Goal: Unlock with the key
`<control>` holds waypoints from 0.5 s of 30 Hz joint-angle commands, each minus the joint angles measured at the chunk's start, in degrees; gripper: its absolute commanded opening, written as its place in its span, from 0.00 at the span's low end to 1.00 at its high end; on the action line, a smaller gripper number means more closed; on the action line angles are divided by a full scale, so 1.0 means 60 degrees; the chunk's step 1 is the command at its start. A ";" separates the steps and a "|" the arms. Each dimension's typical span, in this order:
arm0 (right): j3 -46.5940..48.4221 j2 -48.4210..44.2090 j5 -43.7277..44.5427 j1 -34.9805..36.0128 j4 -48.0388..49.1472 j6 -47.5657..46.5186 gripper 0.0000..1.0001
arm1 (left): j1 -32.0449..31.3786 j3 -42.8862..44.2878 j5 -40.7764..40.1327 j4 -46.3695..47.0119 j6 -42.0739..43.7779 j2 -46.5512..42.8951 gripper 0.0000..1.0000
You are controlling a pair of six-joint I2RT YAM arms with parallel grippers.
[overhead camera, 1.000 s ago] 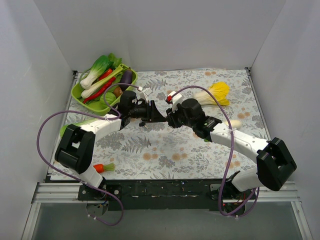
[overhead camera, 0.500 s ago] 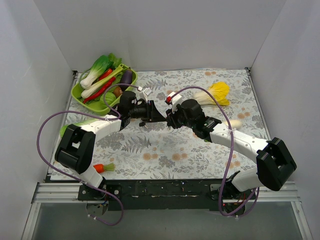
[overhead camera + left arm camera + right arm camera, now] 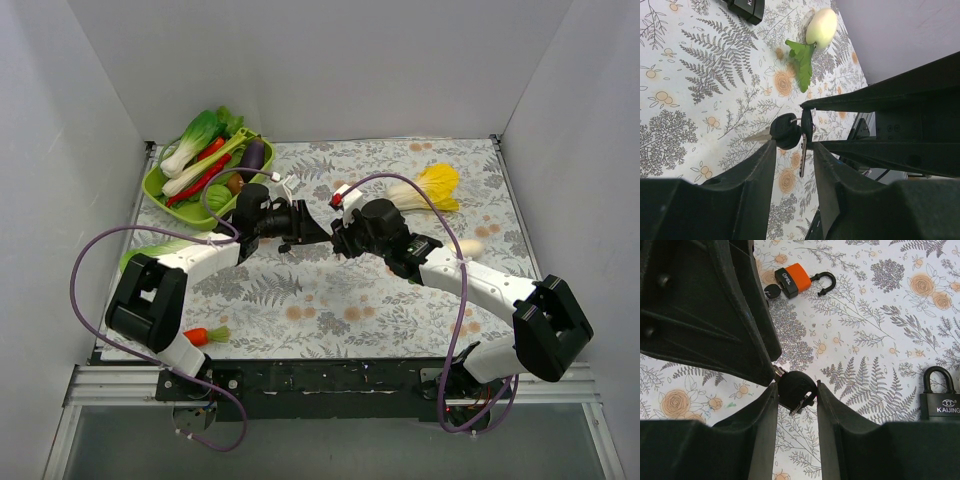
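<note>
A bunch of keys hangs in the air between my two grippers over the middle of the table. In the left wrist view, one black-headed key [image 3: 786, 132] sits at the tips of my left gripper [image 3: 794, 145], and a second key [image 3: 802, 152] hangs from the ring. In the right wrist view, my right gripper [image 3: 797, 385] pinches a black key head [image 3: 799, 389] by its edges. The left fingers [image 3: 715, 315] close on a silvery part beside it. An orange padlock [image 3: 795, 282] with its shackle open and a black padlock [image 3: 940, 400] lie on the cloth below. In the top view, the grippers [image 3: 312, 230] [image 3: 336, 238] meet tip to tip.
A green tray [image 3: 160, 185] of vegetables stands at the back left. A yellow cabbage [image 3: 430, 188] lies at the back right and a pale turnip [image 3: 820, 25] with a leaf to the right. A carrot [image 3: 205, 335] lies near the left base. The black padlock [image 3: 745, 7] also shows.
My left wrist has risen slightly and its cable has sagged. Both grippers stay met over the middle with the keys between them.
</note>
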 commanded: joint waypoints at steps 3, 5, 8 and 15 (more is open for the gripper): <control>-0.0036 -0.0228 -0.0022 0.0074 0.0437 -0.0074 0.06 | -0.0025 -0.0216 -0.0235 0.0442 -0.0054 -0.0684 0.36; -0.0036 -0.0243 -0.0022 0.0075 0.0437 -0.0074 0.06 | -0.0025 -0.0202 -0.0425 0.0354 0.0004 -0.0728 0.36; -0.0036 -0.0243 -0.0008 0.0089 0.0437 -0.0074 0.06 | -0.0025 -0.0158 -0.0484 0.0222 0.0019 -0.0669 0.33; -0.0021 -0.0257 0.0022 0.0104 0.0437 -0.0074 0.06 | -0.0025 -0.0129 -0.0397 0.0207 -0.0011 -0.0567 0.25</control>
